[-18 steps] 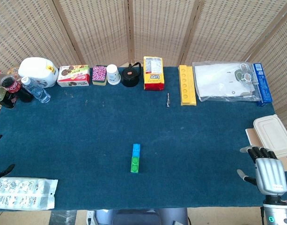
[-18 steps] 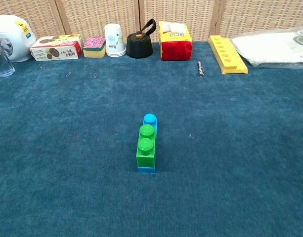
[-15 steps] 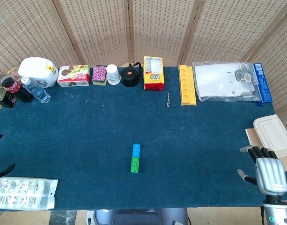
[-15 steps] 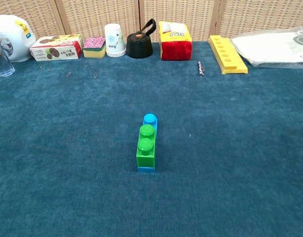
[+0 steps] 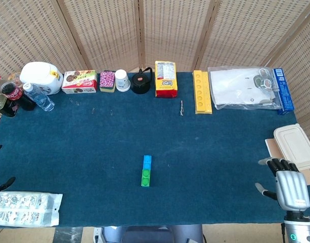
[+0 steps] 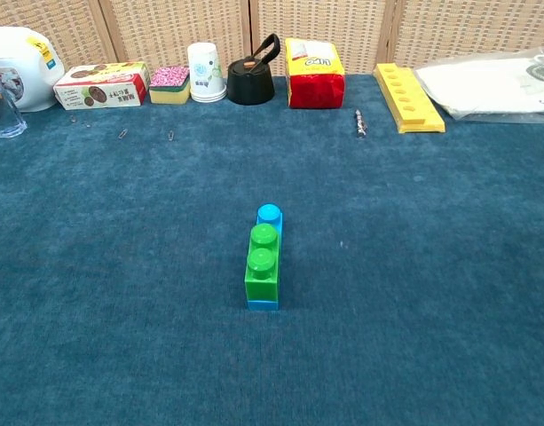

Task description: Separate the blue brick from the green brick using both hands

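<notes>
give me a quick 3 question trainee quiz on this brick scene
1. True or false: the green brick sits stacked on the blue brick.
2. Which is touching the bricks? A) right hand B) left hand C) neither
3. Fill in: the yellow tray lies along the table's ____ edge.

Key: 1 true; 2 C; 3 far

open blue counter [image 5: 84,152] all round green brick [image 5: 145,175] on blue brick [image 5: 146,161], clutter only along far edge, plastic pouch [image 5: 24,208] at near left corner, lidded container [image 5: 295,146] at right edge
</notes>
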Tool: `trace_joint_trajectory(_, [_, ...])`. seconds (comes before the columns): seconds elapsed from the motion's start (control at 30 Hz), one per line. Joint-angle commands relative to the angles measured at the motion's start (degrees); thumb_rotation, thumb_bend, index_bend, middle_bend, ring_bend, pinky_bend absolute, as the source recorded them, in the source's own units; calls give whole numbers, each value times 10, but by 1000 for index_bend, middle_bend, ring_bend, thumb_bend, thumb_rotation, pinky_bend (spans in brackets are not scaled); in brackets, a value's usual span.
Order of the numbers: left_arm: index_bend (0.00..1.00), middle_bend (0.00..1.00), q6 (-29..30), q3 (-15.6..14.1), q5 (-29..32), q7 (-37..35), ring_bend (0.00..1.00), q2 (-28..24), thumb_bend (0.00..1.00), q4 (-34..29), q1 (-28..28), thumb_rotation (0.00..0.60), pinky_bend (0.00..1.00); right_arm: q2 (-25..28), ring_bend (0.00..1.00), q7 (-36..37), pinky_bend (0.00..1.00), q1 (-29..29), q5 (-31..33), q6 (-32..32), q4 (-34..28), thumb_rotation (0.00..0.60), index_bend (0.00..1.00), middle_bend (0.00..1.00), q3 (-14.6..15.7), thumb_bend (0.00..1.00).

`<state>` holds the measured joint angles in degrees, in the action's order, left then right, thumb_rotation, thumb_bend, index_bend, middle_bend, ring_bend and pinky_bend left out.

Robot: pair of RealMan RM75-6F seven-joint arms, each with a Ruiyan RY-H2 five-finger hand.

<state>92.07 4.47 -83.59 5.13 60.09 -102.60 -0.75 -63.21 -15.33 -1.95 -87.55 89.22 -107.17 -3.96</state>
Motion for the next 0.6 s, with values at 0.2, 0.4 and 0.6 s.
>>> trace_joint_trajectory(0.2, [206, 154, -12, -5, -16, -5, 48, -23, 117, -10, 6, 600, 136, 13, 326, 51, 340, -40, -44, -42, -4, 600, 376, 365, -5, 160])
trace_joint_trajectory(0.4, [205, 154, -28, -9, -19, -4, 48, -38, 118, -18, 14, 600, 136, 4, 326, 100, 351, -118, -116, -105, 2, 600, 374, 365, -23, 164])
trace_joint_trajectory(0.6, [206, 154, -42, -8, -12, 9, 49, -43, 117, -30, 22, 600, 136, -12, 326, 182, 350, -236, -174, -219, 34, 600, 369, 365, -39, 165])
